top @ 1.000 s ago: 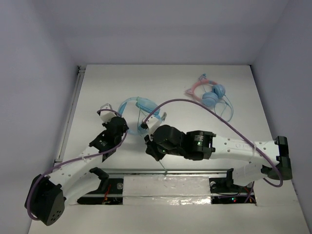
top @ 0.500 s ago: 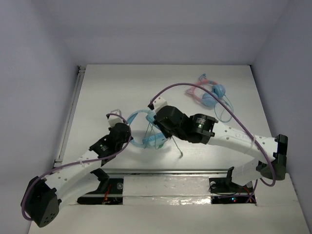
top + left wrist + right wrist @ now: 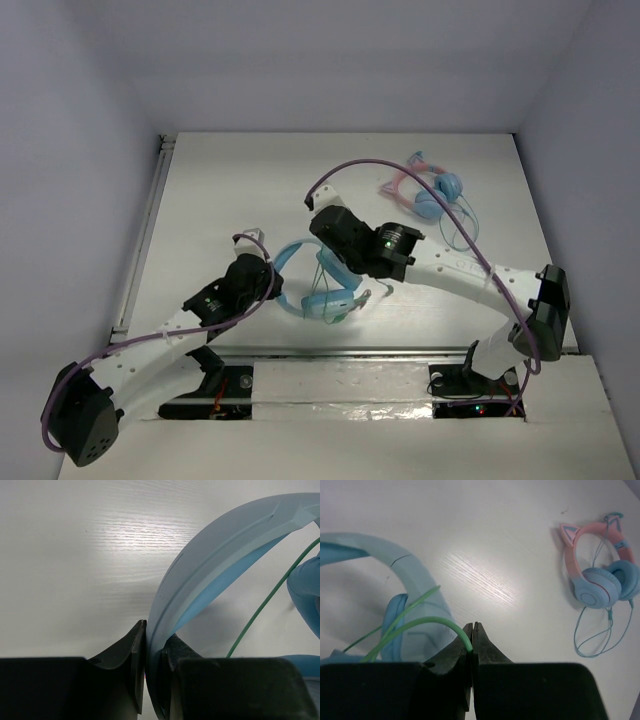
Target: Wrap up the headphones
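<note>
1. Headphones (image 3: 318,288) are at the near middle of the white surface (image 3: 220,190), between my two arms.
2. My left fingers (image 3: 137,647) are closed on the wide headband (image 3: 225,555), which fills the narrow gap between them.
3. My right fingers (image 3: 467,640) are pressed almost together and pinch the thin green cable (image 3: 420,626) at their tips.
4. For a good wrap, I judge that the left side should only anchor the band. The right side should lead the cable around it with light tension, so that the loops lie side by side and do not slip off.
5. The band is smooth, hard, curved plastic, pale outside and deeper blue inside. The cable is round and springy and stands in loose arcs. The cups (image 3: 395,612) look soft.
6. The smaller pink pair (image 3: 597,575) rests well apart, and I would leave it alone.
</note>
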Available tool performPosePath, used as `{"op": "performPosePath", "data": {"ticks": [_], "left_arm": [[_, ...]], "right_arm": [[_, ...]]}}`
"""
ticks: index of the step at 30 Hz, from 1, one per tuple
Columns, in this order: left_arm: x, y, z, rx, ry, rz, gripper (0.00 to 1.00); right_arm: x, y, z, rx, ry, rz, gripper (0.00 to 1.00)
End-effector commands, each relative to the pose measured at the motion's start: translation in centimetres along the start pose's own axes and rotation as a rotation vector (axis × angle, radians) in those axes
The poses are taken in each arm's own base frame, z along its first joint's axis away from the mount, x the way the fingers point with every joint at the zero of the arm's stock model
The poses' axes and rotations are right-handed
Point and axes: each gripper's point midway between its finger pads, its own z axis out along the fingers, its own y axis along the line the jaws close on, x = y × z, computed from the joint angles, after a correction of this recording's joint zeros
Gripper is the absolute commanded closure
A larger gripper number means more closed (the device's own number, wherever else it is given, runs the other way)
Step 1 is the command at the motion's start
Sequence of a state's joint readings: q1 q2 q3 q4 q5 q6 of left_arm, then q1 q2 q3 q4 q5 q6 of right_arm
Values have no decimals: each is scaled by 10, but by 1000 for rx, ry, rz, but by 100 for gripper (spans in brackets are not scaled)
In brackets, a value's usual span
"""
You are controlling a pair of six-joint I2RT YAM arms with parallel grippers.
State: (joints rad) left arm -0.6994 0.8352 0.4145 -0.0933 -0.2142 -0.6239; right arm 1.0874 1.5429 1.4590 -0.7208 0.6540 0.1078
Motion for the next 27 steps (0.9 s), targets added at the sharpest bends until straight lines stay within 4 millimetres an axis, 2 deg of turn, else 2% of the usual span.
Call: {"op": "performPosePath", "data": {"ticks": [1, 3, 6, 9, 11, 13, 15, 16, 18, 19, 20, 21, 22, 23, 24, 27], "left_arm": [[-18, -39, -8, 166, -31, -17, 100], [-24, -44, -13, 188, -48, -25, 100], [-35, -52, -23, 227, -78, -40, 100], [-42, -61, -34, 265, -78, -38, 100], [-49, -59, -39, 246, -98, -47, 100], [-62, -59, -48, 245, -143, -56, 100], [-72, -63, -57, 260, -169, -63, 100], [-74, -64, -59, 263, -171, -61, 100], [-81, -69, -64, 279, -184, -60, 100], [-83, -71, -66, 285, -187, -61, 100], [-86, -72, -67, 287, -196, -63, 100], [-90, -74, -69, 293, -206, -72, 100], [-95, -76, -72, 300, -222, -80, 100], [-99, -78, -74, 307, -232, -84, 100], [-102, -80, -76, 312, -240, -95, 100], [-116, -88, -83, 332, -275, -110, 100]], "right_arm": [[-36, -34, 10, 141, -97, 74, 100], [-34, -49, 21, 193, -95, 104, 100], [-32, -55, 29, 197, -95, 136, 98], [-30, -51, 39, 148, -100, 186, 95], [-34, -45, 43, 95, -126, 218, 93], [-33, -48, 50, 56, -140, 266, 92], [-37, -50, 47, 10, -169, 311, 92], [-36, -41, 49, -51, -184, 340, 92], [-38, -45, 45, -93, -219, 385, 90], [-45, -38, 43, -157, -251, 419, 90], [-33, -37, 48, -173, -239, 432, 90], [-32, -31, 46, -208, -255, 443, 87], [-44, -30, 37, -271, -321, 479, 83], [-29, -24, 41, -301, -302, 486, 81], [-26, -25, 42, -323, -311, 504, 81], [-23, -9, 36, -443, -364, 562, 81]]}}
